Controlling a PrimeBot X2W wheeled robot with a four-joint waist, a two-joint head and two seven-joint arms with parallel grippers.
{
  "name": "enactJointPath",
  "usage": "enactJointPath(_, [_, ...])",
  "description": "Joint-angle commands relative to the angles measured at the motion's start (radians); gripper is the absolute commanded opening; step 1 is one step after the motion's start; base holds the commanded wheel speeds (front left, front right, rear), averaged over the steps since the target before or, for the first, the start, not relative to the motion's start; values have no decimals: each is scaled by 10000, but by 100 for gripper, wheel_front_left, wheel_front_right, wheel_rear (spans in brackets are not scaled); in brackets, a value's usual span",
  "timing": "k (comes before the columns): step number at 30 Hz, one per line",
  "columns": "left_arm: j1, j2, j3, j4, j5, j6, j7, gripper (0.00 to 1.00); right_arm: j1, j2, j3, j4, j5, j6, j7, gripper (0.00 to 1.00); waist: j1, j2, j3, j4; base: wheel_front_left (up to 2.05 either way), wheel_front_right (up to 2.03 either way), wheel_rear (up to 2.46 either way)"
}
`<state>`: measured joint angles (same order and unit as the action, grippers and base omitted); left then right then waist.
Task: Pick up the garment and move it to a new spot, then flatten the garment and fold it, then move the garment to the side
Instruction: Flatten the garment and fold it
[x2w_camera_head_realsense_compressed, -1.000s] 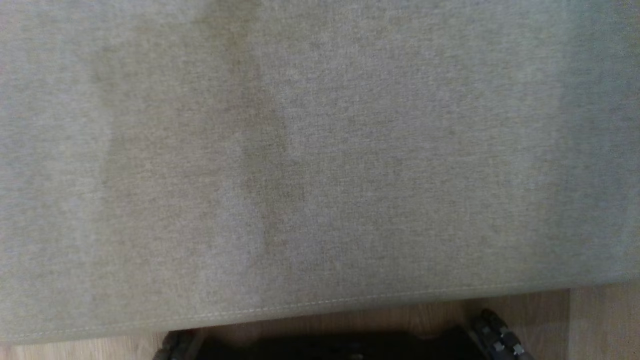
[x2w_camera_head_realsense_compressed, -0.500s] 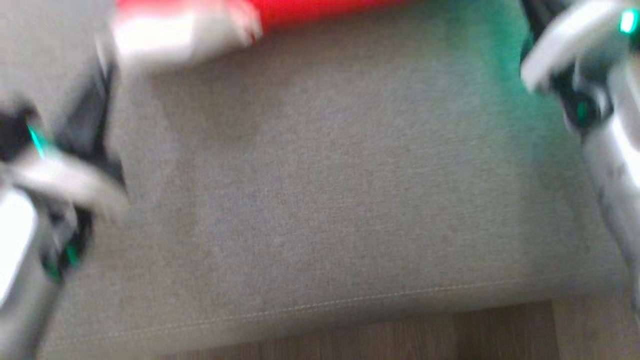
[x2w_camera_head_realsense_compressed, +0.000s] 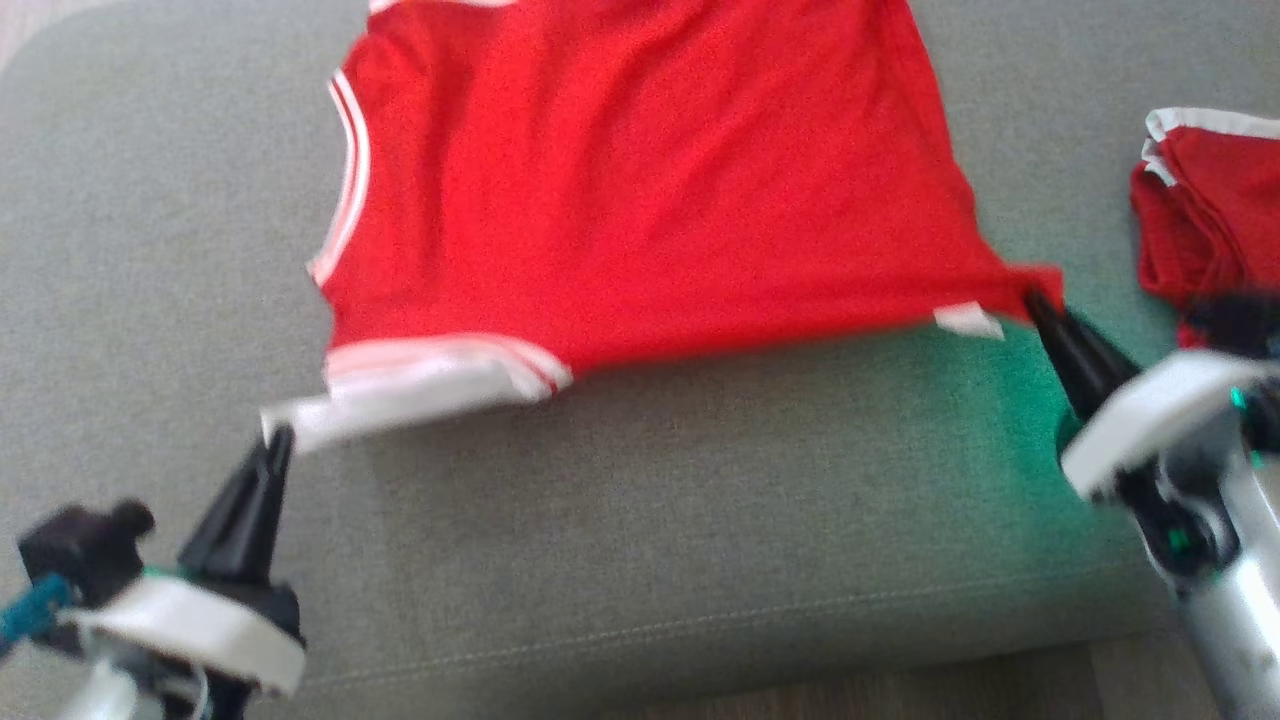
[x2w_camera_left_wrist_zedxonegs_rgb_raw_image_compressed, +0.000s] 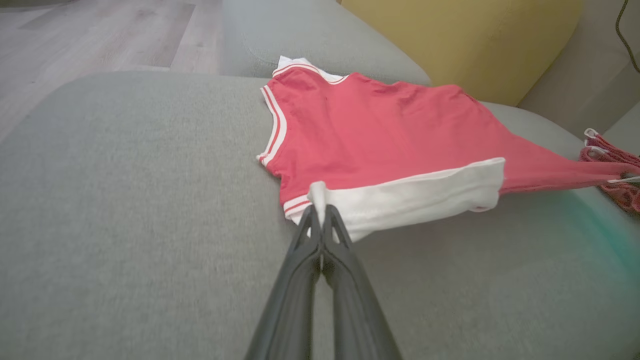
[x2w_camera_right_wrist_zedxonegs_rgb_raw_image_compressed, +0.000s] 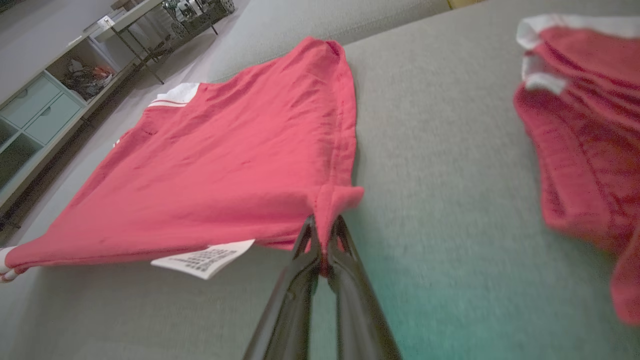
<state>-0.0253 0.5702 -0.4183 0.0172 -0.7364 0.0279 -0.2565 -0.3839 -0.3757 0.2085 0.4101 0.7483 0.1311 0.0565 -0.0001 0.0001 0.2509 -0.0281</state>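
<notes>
Okay, red garment lies spread on the grey cushion, its near side stretched between both grippers. Left gripper: jaws pressed together, pinching the white sleeve corner. Right gripper: jaws pinching the red hem corner beside the label. Second red garment lies near, to the right. Open cushion runs from the stretched side to front seam and leftward; wood floor lies past the seam.

On the sofa seat: garment, spread flat toward the far middle. At its near left corner, left gripper; at its near right corner, right gripper; near side stretched between them. Well to its right on the seat, second garment, folded. Floor before the seat's near edge.
</notes>
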Motion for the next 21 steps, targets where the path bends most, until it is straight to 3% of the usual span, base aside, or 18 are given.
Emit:
enactJointPath(1, [96, 443, 506, -454, 69, 169, 1, 0, 575, -260, -311, -692, -128, -4, 174, 0, 1, -1, -111, 32, 0, 0, 0])
enactJointPath(6, [1222, 750, 430, -1496, -119, 605, 523, 0, 2215, -107, -1517, -2368, -498, -4, 1018, 0, 1, -1, -248, 22, 0, 0, 0])
enactJointPath(11, [1734, 944, 422, -2264, -320, 883, 958, 0, 3149, 437, -2568, -3836, -995, -4, 1946, 0, 1, -1, -420, 13, 0, 0, 0])
enactJointPath(17, [1707, 894, 544, -2644, -439, 1013, 940, 0, 3440, 1071, -3130, -4926, -1532, -4, 2559, 0, 1, -1, -552, 28, 0, 0, 0])
enactJointPath(21, [909, 1091, 1076, -3205, -762, 902, 1081, 0, 2902, 878, -3292, -5733, -2060, -4, 2393, 0, 1, -1, -652, 113, 0, 0, 0])
